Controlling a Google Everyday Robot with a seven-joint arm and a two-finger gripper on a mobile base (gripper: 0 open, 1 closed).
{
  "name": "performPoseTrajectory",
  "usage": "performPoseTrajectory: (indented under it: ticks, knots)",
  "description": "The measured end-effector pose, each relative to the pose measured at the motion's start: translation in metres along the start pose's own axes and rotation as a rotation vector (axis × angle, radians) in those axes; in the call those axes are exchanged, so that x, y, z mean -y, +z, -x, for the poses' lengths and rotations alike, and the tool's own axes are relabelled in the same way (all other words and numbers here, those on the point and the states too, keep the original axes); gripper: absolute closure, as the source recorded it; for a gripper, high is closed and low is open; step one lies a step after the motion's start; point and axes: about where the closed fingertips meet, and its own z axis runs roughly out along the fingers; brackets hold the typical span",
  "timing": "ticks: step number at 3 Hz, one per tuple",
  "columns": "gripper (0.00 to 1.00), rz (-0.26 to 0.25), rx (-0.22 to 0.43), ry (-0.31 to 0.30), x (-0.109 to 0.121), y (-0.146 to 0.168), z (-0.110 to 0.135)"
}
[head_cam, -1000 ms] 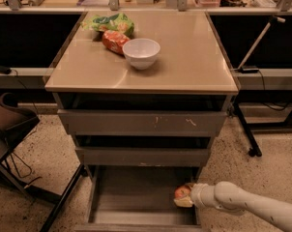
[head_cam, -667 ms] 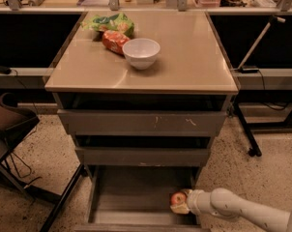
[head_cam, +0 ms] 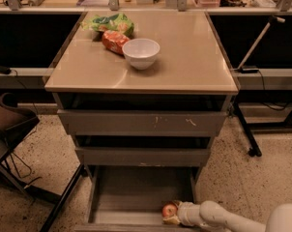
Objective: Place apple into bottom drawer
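Note:
The bottom drawer (head_cam: 131, 190) is pulled out, a grey shallow tray below two closed grey drawers. The apple (head_cam: 169, 210), small and red with a yellowish patch, is low over the drawer's front right corner. My gripper (head_cam: 172, 214) reaches in from the lower right on a white arm and is at the apple, holding it just above or on the drawer floor.
On the tan cabinet top stand a white bowl (head_cam: 141, 53), an orange-red snack packet (head_cam: 114, 40) and a green packet (head_cam: 110, 22). A dark chair (head_cam: 8, 124) is at the left. A black stand leg (head_cam: 246, 134) is on the right floor.
The gripper with the apple has moved left and down, from the drawer's right side deeper toward its front floor.

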Motion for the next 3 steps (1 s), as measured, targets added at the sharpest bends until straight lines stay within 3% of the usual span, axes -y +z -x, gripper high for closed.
performPoseTrajectory:
  ticks: [1,3]
  knots:
    - [0.83,0.001,0.0,0.008,-0.002,0.0063,-0.0066]
    - [0.36,0.001,0.0,0.008,-0.0021,0.0063,-0.0066]
